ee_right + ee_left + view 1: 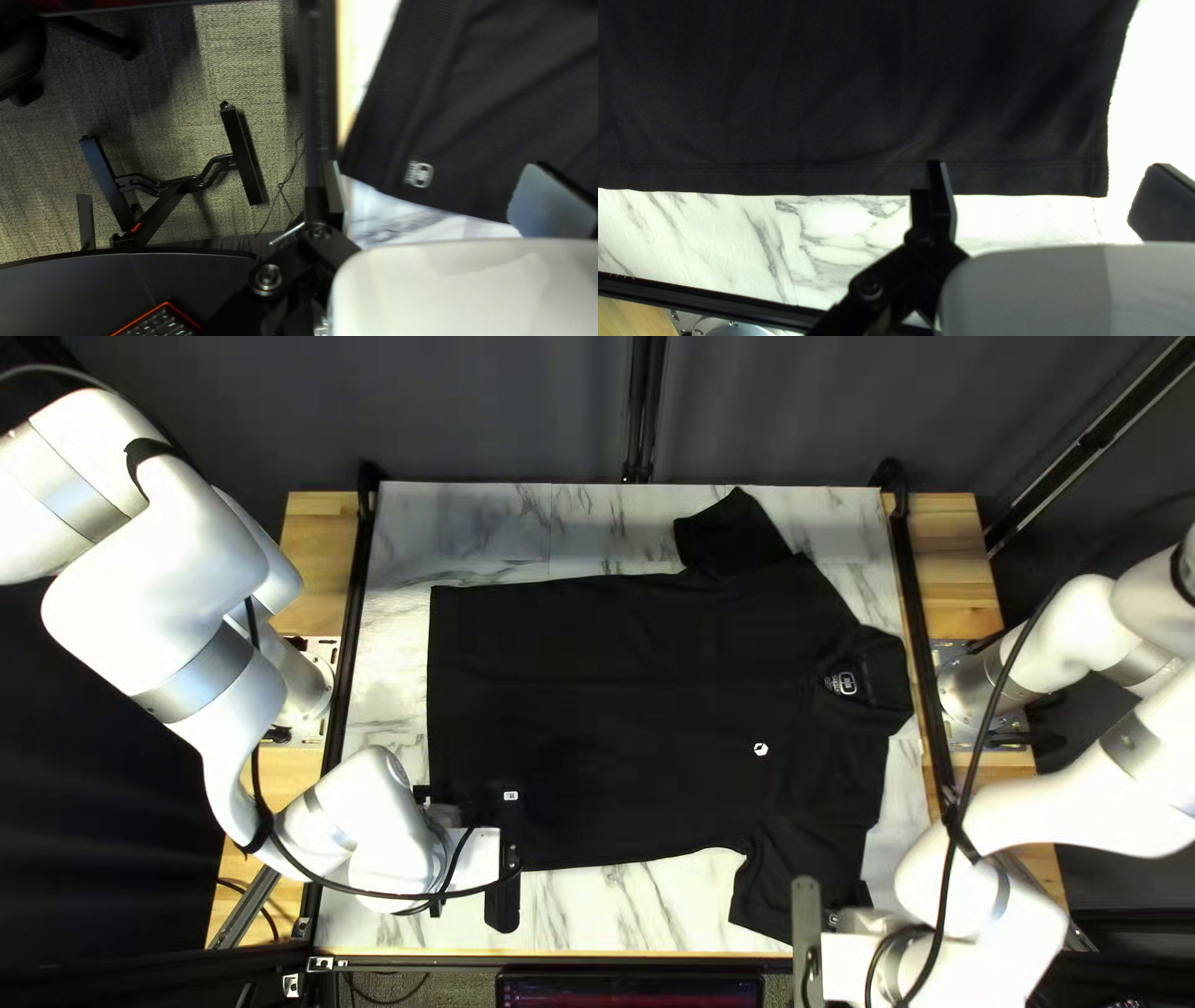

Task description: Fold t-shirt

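1. Your right gripper (433, 167), fingers apart, is beside the near sleeve (492, 118); a low approach could knock the black rail (319, 81).
2. Your left gripper (1047, 165) is spread at the hem (1021, 177); a shallow pinch could slip.
3. Your t-shirt (623, 697) lies flat on the table (635, 915); uneven lifting could skew the fold, bunching the far sleeve (735, 535).
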Robot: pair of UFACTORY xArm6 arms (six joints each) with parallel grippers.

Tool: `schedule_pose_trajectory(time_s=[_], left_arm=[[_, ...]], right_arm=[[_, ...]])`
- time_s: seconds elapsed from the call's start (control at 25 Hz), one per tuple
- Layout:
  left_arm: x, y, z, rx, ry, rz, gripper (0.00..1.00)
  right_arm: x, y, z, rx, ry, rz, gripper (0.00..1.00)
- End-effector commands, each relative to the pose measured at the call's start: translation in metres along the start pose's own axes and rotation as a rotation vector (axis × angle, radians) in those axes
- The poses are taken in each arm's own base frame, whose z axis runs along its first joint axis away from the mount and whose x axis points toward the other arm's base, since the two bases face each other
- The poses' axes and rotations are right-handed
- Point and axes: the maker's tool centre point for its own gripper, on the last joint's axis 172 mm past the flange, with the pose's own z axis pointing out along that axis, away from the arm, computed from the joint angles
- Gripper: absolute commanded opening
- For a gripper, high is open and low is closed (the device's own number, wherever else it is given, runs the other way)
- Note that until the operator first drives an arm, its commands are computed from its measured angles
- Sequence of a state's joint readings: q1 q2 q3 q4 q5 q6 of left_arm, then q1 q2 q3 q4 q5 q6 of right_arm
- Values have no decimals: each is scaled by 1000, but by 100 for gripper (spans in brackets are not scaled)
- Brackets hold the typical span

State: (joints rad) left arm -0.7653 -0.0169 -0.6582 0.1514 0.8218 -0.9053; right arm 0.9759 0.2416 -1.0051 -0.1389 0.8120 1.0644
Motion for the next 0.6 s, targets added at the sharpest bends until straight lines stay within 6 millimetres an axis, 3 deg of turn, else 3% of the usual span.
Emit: schedule_pose_trajectory(time_s=[0.04,0.44,0.6], left_arm=[[1,-3,-1,-1,2,1,100],[5,-4,-4,-8,2,11,100],[6,-4,-5,-11,1,14,100]], right_arm=[[-5,-5,5,-7,-20,-18,100],[-16,7,38,-53,-71,-20,100],[-14,9,40,-77,-75,-20,100]])
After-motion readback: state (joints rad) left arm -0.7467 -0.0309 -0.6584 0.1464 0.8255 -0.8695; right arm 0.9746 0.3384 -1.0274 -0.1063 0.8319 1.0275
